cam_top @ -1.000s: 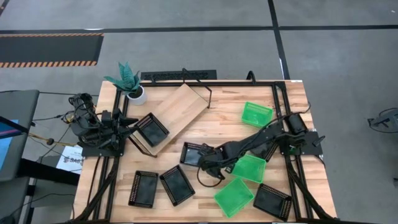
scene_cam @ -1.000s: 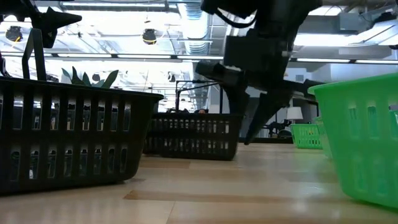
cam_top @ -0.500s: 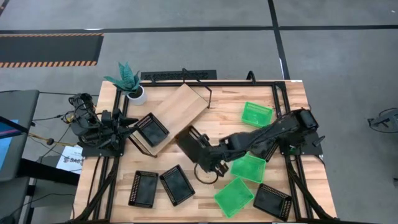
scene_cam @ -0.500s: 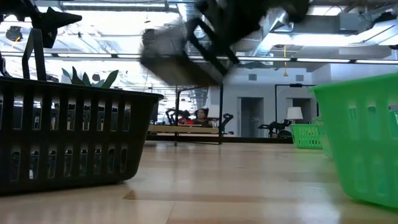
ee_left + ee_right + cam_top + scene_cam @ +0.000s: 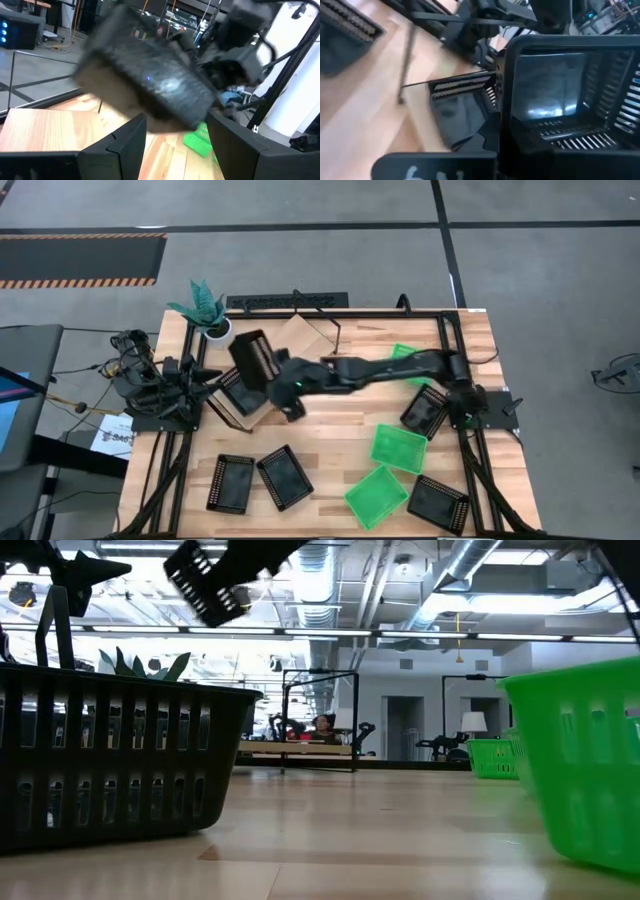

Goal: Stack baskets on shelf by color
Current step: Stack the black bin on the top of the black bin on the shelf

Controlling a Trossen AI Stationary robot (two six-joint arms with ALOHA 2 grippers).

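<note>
Wooden tabletop (image 5: 330, 420), grey floor around. At the left edge, left gripper (image 5: 203, 376) waiting beside the shelf (image 5: 285, 360); fingers parted in the wrist view. On the shelf's near end, one black basket (image 5: 240, 389). Above it, airborne and tilted, another black basket (image 5: 253, 356) clamped in right gripper (image 5: 278, 372). Further right, green baskets (image 5: 399, 448).
</note>
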